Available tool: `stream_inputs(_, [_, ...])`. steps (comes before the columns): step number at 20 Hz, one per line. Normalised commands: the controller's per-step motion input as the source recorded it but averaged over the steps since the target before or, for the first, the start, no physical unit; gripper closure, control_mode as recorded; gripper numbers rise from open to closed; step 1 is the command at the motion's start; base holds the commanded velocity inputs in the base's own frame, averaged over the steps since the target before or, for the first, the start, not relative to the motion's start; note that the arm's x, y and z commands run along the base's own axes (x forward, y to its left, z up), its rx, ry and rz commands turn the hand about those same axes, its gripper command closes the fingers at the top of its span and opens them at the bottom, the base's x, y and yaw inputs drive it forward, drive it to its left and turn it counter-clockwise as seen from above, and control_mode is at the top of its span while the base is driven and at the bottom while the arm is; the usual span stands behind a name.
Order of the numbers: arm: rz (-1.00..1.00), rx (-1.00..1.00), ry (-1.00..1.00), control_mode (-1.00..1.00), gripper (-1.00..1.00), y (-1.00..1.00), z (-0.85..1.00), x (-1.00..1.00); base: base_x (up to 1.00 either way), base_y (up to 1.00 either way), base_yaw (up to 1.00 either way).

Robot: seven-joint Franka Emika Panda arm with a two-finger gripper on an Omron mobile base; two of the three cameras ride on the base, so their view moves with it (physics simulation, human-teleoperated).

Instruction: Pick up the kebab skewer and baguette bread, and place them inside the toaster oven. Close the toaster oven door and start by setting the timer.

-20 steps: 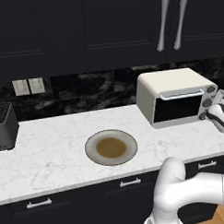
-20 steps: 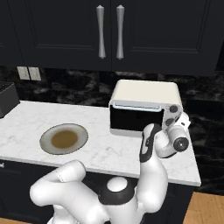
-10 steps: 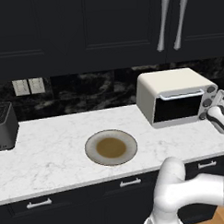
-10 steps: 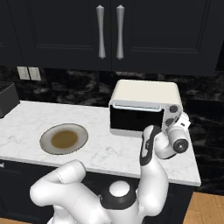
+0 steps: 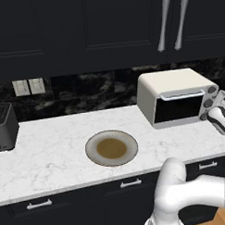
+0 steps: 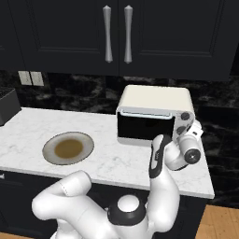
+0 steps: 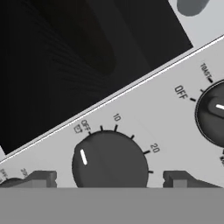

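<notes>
Fingers [image 7: 37,178] stood wide apart in the hand view, one tip at 8 o'clock and the other at 4 o'clock, nothing gripped. Gripper [image 7: 109,179] sat right up at the timer knob [image 7: 109,162], the dark dial lying between the two tips; contact couldn't be told. Knob's white pointer aimed at about 11 o'clock, near the OFF/SET mark, with 10 and 20 printed further round. A second dark knob [image 7: 212,113] was at 3 o'clock, with OFF and TOAST marks beside it. Dark glass of the toaster oven door [image 7: 65,57] took up the upper left, pale frame edge running diagonally under it.

From the base views: gripper [image 6: 193,133] was at the right end of the toaster oven [image 6: 154,100], against the knob panel. Same in the left base view, gripper [image 5: 215,111] at the 3 o'clock side of the toaster oven [image 5: 171,86]. Toaster oven door [image 5: 179,107] was shut, light bar handle along its top edge. Oven stood on the white marble counter [image 5: 46,149] toward the back right. Kebab skewer and baguette bread couldn't be made out through the dark glass. A round plate [image 5: 111,148] with a brown centre lay on the counter well left of the oven, at about 8 o'clock from it. A black toaster [image 5: 3,126] was at the far left edge. Dark cabinets with two silver handles [image 6: 115,33] hung above.
</notes>
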Motion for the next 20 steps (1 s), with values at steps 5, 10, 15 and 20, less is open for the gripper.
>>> stream_inputs(5, [0.0,0.0,-0.07,-1.0,-1.0,0.02,-0.02,-0.09,0.0,0.0,0.0])
stream_inputs(10, [0.0,0.0,-0.1,-1.0,-1.0,0.02,-0.04,-0.05,0.0,0.0,0.0])
stream_inputs(15, [0.0,-0.07,-0.04,-1.0,-1.0,0.0,0.0,0.0,0.0,0.0,0.0])
stream_inputs(20, [0.0,-0.16,0.0,-1.0,-1.0,0.0,0.0,0.0,0.0,0.0,0.0])
